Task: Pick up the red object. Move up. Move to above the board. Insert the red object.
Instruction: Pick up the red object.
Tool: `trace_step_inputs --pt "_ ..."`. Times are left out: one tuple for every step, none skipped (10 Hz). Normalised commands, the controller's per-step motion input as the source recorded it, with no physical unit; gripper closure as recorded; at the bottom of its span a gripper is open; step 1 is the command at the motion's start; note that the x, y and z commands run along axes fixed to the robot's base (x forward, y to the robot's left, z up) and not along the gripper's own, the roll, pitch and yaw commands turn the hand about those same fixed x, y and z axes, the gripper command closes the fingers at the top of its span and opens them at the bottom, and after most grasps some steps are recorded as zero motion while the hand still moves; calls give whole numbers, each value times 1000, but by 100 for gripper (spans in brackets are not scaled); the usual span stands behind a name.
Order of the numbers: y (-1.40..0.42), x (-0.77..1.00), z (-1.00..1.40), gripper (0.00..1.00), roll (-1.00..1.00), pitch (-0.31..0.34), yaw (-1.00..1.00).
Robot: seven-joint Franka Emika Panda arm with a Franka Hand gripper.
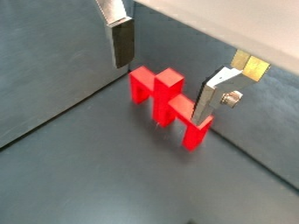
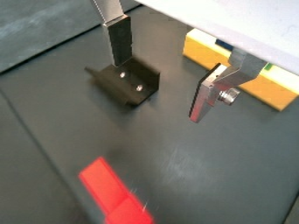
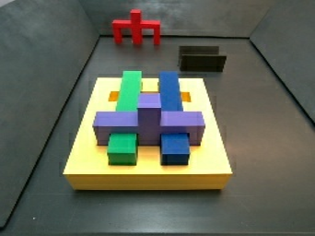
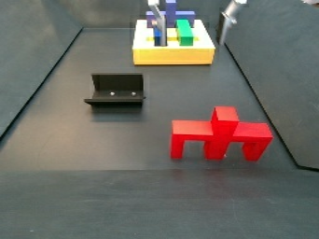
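The red object (image 1: 162,94) stands upright on the dark floor, a bar with three legs and a central stub. It also shows in both side views (image 3: 135,28) (image 4: 219,137) and partly in a wrist view (image 2: 112,189). My gripper (image 1: 165,72) is open and empty, high above the floor, on the board's side of the red object and not touching. A fingertip (image 4: 232,9) shows at the top edge of a side view. The yellow board (image 3: 150,164) (image 4: 173,56) with green, blue and purple blocks lies apart from the red object (image 2: 239,68).
The black fixture (image 4: 116,90) stands on the floor between the red object and the board; it also shows in a side view (image 3: 204,60) and in a wrist view (image 2: 128,82). Dark grey walls enclose the floor on the sides.
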Motion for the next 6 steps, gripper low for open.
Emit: trace_step_inputs --pt "869 -217 -251 0 0 -36 -103" --pt "609 -89 -260 0 50 -50 -131" --pt "211 0 -214 0 37 -14 -60" --pt "109 -20 -260 0 16 -19 -91" --pt "240 -463 -420 0 7 -121 -117" --pt "320 -669 -386 0 7 -124 -217"
